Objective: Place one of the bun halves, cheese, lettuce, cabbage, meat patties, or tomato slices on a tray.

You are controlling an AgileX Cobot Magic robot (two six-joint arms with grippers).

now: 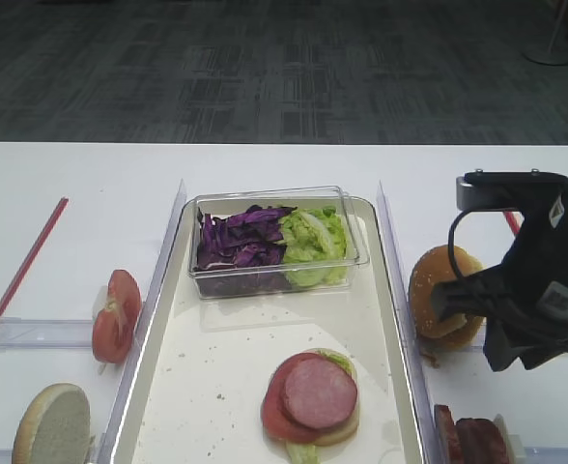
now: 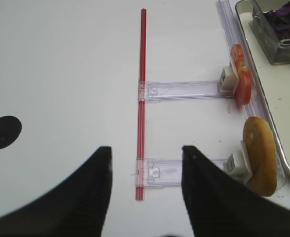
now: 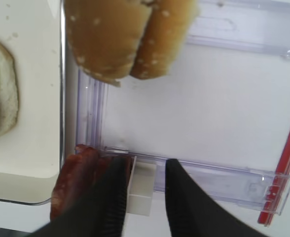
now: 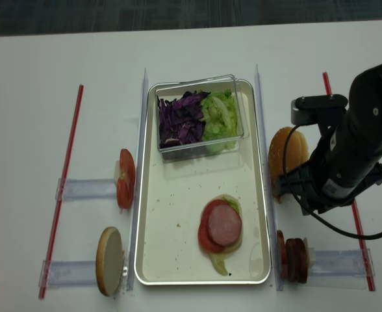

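Right wrist view: we see the right hand [image 3: 144, 197] with fingers slightly apart, holding nothing, near the patties [image 3: 78, 182], with buns [image 3: 127, 34] beyond. Both high views show us the tray [image 4: 171, 214] carrying a stack [image 4: 220, 227]. White surface [image 1: 62, 193], grey carpet [image 1: 265, 68].

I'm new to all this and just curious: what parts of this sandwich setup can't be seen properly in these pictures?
- Bottom bun half on the tray: mostly covered by the meat patty, tomato and lettuce in both high views.
- Meat patties right of the tray: right wrist view, blurred, partly behind the right hand.
- Bun beside the tray: first high view, partly behind the arm.
- Left hand: only dark blurred fingers, left wrist view.
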